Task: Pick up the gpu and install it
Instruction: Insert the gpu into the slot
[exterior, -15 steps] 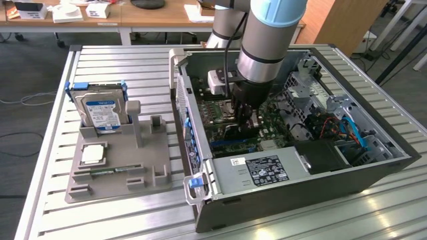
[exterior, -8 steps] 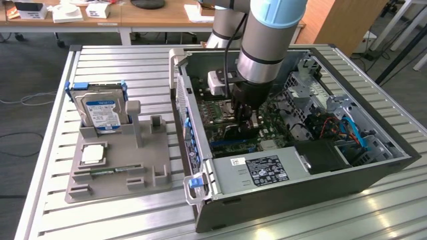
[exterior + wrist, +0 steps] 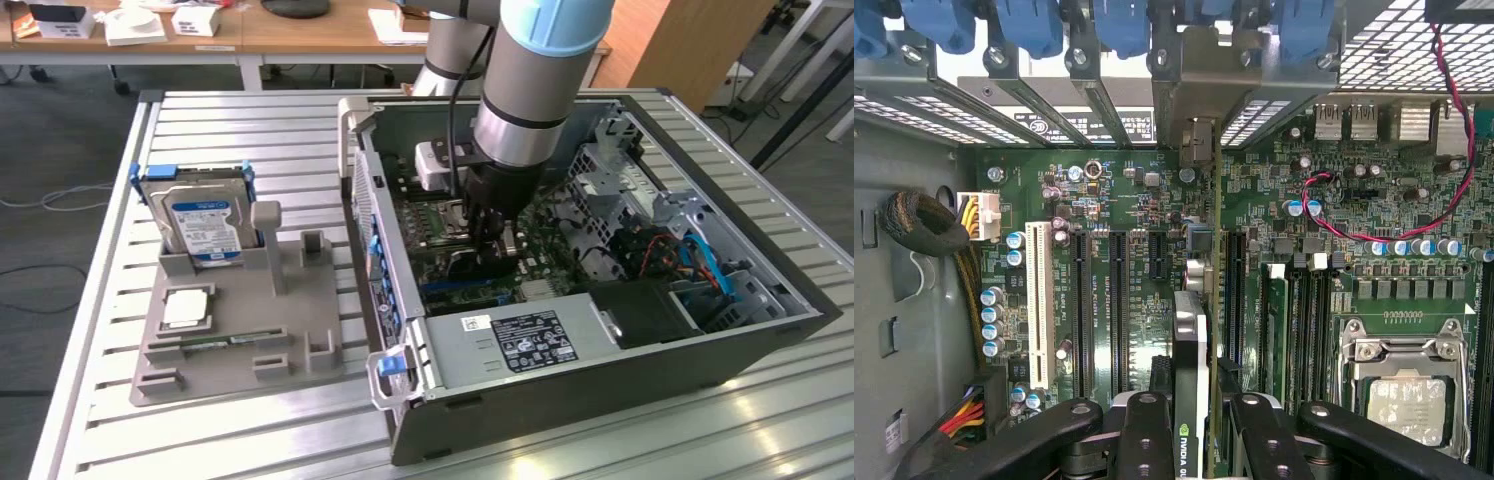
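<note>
Gripper [image 3: 1192, 420] fingers clamp the gpu [image 3: 1190, 340] edge-on above the motherboard [image 3: 1154, 200], bracket toward twelve o'clock; installing step, I judge, needing alignment over its slot [image 3: 1235, 290].

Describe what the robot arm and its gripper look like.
The arm is a thick silver-grey tube with a light blue joint cover and a polished metal band below it. A black cable runs down beside it, past a white box at the wrist. The gripper is black, and its fingers are glossy black linkage bars with round pivots.

light: bright, even | glare: table slats [image 3: 747, 430] | shadows: soft | focus: near claw [image 3: 1191, 440] blurred
</note>
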Robot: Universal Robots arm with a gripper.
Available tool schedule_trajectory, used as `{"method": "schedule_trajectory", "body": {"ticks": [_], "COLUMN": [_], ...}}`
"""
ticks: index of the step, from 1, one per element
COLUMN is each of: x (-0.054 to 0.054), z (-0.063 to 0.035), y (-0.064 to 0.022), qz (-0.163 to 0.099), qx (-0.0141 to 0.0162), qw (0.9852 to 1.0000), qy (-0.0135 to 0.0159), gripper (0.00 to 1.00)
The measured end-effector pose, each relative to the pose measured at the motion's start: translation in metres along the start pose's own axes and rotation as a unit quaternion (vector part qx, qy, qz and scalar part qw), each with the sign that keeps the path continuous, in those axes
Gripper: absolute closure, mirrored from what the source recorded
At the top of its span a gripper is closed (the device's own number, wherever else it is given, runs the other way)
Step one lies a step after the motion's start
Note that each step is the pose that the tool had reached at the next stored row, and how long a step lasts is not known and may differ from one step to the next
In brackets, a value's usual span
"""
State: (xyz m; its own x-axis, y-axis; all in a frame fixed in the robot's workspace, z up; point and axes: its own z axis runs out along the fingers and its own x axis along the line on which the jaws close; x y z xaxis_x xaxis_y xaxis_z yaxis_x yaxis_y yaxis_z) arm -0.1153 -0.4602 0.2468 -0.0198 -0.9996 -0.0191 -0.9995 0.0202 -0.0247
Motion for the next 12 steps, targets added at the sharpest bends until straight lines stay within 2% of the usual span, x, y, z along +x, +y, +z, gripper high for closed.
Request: {"method": "schedule_trajectory", "body": {"ticks": [12], "x": [0.0003], "z": [0.0015], "y": [0.0001], "qz": [-0.005], "qx": [-0.0001], "qw": [1.0000], "qy": [-0.0001], "gripper": [0.73]}}
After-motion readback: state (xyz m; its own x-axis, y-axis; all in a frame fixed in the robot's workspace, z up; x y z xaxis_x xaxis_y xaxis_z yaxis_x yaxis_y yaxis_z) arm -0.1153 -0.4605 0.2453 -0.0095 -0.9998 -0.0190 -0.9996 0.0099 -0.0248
